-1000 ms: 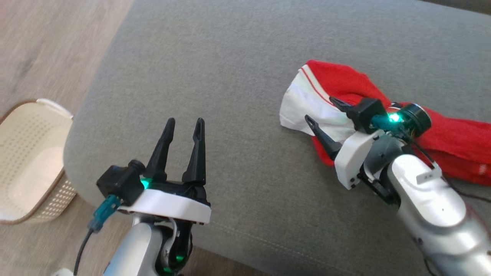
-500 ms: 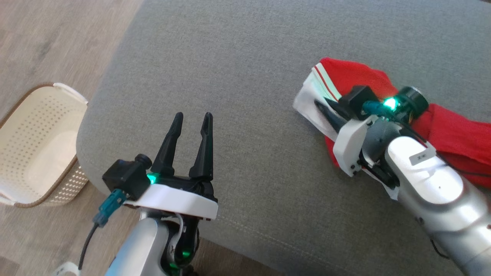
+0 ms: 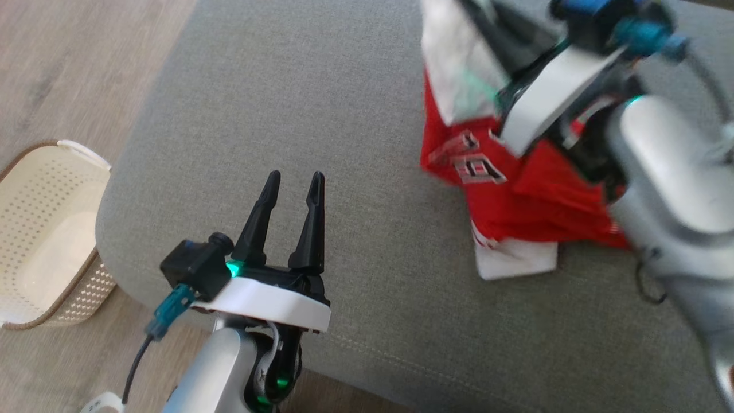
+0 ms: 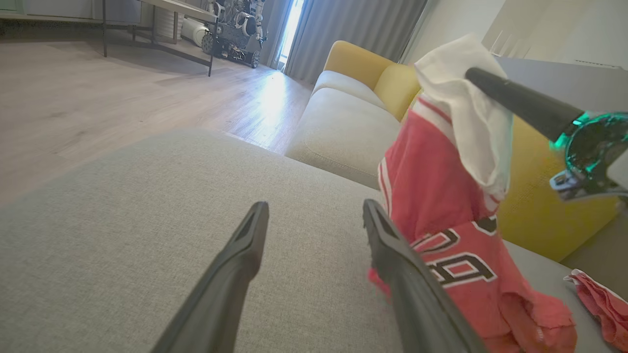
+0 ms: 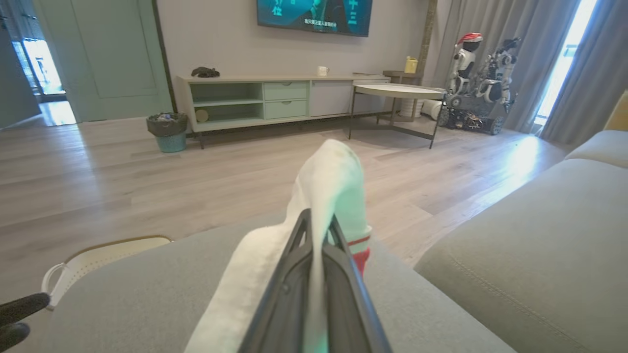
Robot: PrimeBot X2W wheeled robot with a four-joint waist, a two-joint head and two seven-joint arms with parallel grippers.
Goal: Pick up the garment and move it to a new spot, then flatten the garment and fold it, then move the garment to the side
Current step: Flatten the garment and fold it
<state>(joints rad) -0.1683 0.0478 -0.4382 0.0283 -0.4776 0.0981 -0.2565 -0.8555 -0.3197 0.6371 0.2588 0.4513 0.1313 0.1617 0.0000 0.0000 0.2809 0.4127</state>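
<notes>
- Your right gripper [image 5: 316, 229], spread over the heap a second ago, is now clenched on the garment [image 3: 516, 195] at its white edge.
- The garment hangs lifted, its lower end resting on the grey cushion [image 3: 321, 115].
- Your left gripper [image 3: 292, 179] stands released and empty.
- The pick-up looks secured, so carry the garment to the new spot.

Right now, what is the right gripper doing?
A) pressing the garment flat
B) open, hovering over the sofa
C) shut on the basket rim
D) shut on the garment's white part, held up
D: the right gripper is shut on the white fabric of the garment, whose red part hangs below it down to the sofa cushion.
</notes>
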